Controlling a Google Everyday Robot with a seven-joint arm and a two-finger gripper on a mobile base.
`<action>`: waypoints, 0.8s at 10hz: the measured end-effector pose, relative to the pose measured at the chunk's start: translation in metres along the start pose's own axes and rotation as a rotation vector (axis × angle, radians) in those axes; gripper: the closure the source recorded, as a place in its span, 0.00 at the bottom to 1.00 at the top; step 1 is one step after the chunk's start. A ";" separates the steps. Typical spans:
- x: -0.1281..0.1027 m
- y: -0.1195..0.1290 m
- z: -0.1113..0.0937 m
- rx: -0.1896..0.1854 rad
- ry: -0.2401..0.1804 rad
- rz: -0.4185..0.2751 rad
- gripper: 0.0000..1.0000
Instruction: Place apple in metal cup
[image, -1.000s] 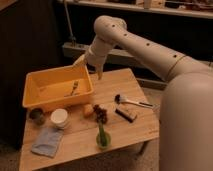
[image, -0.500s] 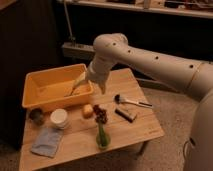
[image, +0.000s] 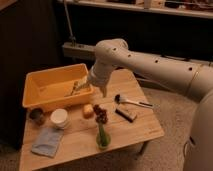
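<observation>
On the wooden table (image: 135, 131), just near of the yellow bin (image: 37, 82), the apple (image: 88, 110) is sitting as a small roundish yellow-orange fruit, showing no long axis or heading, just left of the dark red grapes (image: 101, 115). The metal cup (image: 36, 115), short, round and dull dark grey, is standing upright at the left edge, beside the white cup (image: 59, 118). My pincer (image: 81, 87) is hanging at the bin's right end, far of the apple, and it is open.
</observation>
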 end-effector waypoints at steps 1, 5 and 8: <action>0.000 -0.002 0.006 -0.004 0.004 -0.016 0.20; 0.009 -0.005 0.066 -0.024 0.015 -0.137 0.20; 0.020 -0.005 0.103 0.009 -0.032 -0.253 0.20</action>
